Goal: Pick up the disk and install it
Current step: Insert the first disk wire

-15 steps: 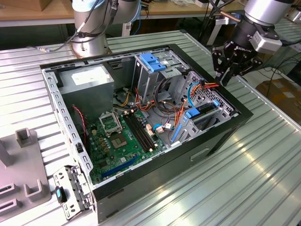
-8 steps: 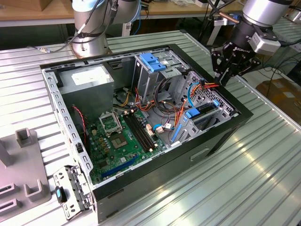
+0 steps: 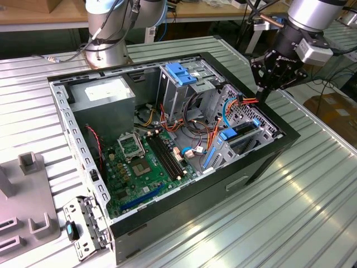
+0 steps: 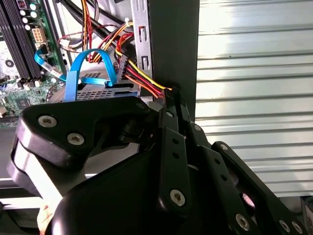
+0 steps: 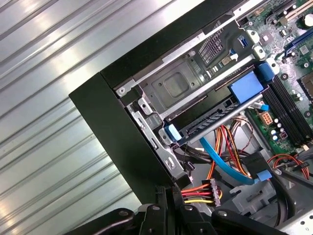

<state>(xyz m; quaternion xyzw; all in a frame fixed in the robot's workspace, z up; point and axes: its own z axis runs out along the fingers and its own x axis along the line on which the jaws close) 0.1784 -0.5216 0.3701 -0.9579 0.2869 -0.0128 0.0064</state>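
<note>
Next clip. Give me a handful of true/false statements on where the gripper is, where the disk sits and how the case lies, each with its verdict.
1. The gripper hangs over the case's edge at the exterior view's right. True.
2. The gripper holds the disk in the air. False: the disk lies in the drive bay inside the case, with a power cable in the gripper.
3. The case lies on its side with the motherboard exposed. True.
4. A side panel covers the case. False: the case is open.
5. A bundle of red, yellow and black wires runs close by the gripper. True.
</note>
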